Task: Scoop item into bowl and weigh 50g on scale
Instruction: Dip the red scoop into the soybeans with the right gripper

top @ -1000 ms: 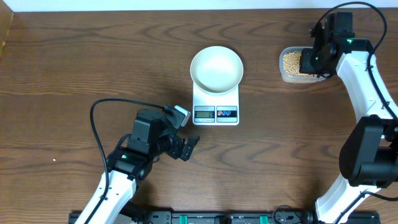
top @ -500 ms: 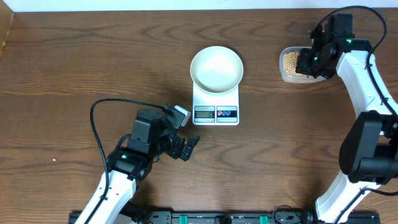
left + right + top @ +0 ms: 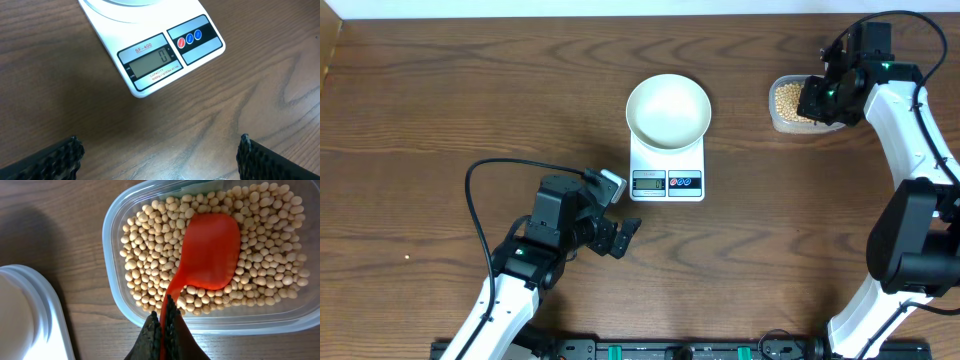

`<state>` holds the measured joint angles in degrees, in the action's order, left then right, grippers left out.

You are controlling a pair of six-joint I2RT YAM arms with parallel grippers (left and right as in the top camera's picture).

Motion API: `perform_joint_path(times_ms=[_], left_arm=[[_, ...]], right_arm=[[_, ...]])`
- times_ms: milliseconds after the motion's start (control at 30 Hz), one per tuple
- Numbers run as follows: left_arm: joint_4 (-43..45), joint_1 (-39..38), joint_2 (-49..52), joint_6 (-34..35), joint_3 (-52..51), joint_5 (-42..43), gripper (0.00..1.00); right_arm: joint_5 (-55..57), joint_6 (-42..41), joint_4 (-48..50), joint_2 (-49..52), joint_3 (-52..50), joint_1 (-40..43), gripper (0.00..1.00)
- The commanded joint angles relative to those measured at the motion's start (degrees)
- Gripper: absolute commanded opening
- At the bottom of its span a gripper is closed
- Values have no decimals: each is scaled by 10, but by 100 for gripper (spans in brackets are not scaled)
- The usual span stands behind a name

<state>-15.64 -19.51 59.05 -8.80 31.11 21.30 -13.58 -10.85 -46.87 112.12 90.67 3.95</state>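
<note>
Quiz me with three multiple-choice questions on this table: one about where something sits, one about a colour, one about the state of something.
1. Where is the round white bowl?
A. Inside the tub
B. On bare wood by the left arm
C. On the white rectangular digital scale

2. What colour is the plastic scoop lying among the tan beans in the clear plastic tub?
A. Red
B. Blue
C. Green

3. What does the scale's grey display show?
A. 50
B. 0
C. Nothing, it is blank

Answers:
1 C: the overhead view shows the bowl resting on the scale's platform, above the display.
2 A: the right wrist view shows a red scoop on the beans.
3 B: the left wrist view shows a single 0 on the display.
</note>
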Motion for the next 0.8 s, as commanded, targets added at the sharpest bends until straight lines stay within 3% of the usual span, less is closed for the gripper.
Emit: perform_joint_path(times_ms=[0,300,500,767], left_arm=[[-1,2,1,5,0,1,100],[-1,2,1,5,0,1,100],[-1,2,1,5,0,1,100],[-1,2,1,5,0,1,100]], right_arm=[[-50,-21,-5,15,-18,-6,1],[-82,-51,10,15,-31,1,1],[-174,-51,10,15,-31,51,1],[-197,-59,8,15,-31,114,1]])
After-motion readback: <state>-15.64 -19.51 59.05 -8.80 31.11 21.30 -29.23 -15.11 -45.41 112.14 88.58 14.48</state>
